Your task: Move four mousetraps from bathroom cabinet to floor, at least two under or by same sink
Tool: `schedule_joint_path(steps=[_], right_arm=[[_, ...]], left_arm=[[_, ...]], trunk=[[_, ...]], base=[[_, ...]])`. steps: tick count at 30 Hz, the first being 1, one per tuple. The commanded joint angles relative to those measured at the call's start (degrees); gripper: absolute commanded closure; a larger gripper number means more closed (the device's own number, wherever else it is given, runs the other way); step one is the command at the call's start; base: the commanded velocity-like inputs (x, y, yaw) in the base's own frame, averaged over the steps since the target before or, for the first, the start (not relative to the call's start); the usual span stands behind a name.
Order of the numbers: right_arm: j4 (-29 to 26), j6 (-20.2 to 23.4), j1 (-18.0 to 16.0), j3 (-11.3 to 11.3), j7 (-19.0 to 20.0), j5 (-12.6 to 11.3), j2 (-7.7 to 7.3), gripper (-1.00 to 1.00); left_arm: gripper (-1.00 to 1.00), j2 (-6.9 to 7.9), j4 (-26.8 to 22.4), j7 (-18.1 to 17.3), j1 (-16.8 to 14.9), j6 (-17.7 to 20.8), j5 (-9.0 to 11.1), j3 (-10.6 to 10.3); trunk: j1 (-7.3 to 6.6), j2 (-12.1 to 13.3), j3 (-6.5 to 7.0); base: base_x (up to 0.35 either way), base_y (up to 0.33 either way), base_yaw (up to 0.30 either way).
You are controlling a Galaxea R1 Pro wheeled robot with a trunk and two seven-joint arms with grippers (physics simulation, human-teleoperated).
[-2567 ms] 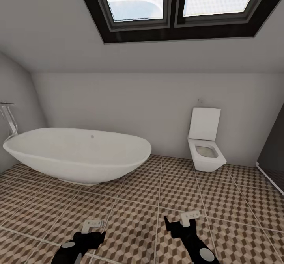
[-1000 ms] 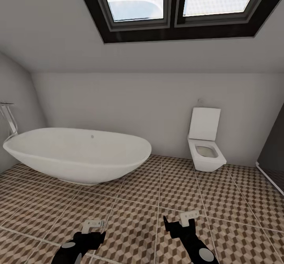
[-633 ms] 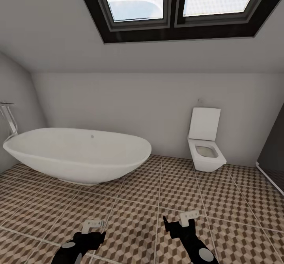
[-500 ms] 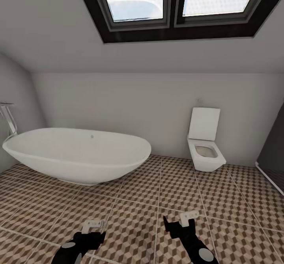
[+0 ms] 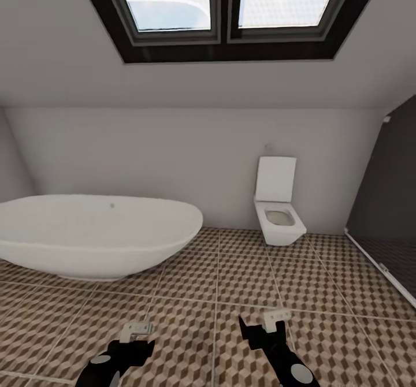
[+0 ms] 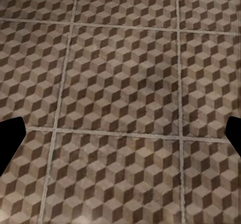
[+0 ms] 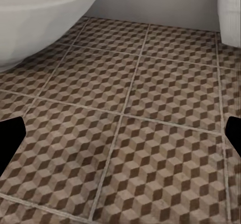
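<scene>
1. We're in the search/transit step: nothing picked up. We see no mousetraps, cabinet or sink from here, so we can't say where they are.
2. Head view: bathroom floor (image 5: 219,277) with the cube-pattern tiles ahead, oval bathtub (image 5: 92,234) on our left, square toilet (image 5: 277,208) against the back wall, dark shower zone (image 5: 393,248) at the right edge, skylight (image 5: 231,6) overhead.
3. Left gripper (image 5: 136,330) and right gripper (image 5: 275,317) hang low in front of us over bare tile, well apart from each other.
4. Fingers: in both wrist views the dark tips sit at opposite edges with plain tile between, so we judge both sets spread apart and holding nothing.
5. The right wrist camera catches the tub's rim and the toilet's edge; the left wrist camera looks at tile and grout.
6. Next move, our judgement: turn or drive the base until the low orange-brown chest comes into view, then line up on a drawer handle.
7. Needed for that: arms tucked clear of the tub while turning, fingers left spread for the handle.
8. Task progress: zero of four placed, as far as these views tell.
</scene>
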Motion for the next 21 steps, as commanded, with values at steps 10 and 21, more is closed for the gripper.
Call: schedule_joint_path(steps=[10,21], right_arm=[[-0.1,0.3,0.0,0.1,-0.2,0.0,-0.01,-1.00],[-0.1,0.3,0.0,0.1,-0.2,0.0,-0.01,-1.00]], left_arm=[[-1.00,-0.03,-0.1,0.1,0.0,0.3,0.1,0.0],[-1.00,0.00,-0.1,0.1,0.0,0.3,0.1,0.0]], trunk=[[0.00,0.0,-0.04],[0.00,0.0,-0.04]], base=[[0.000,0.000,-0.228],[0.000,0.000,-0.207]])
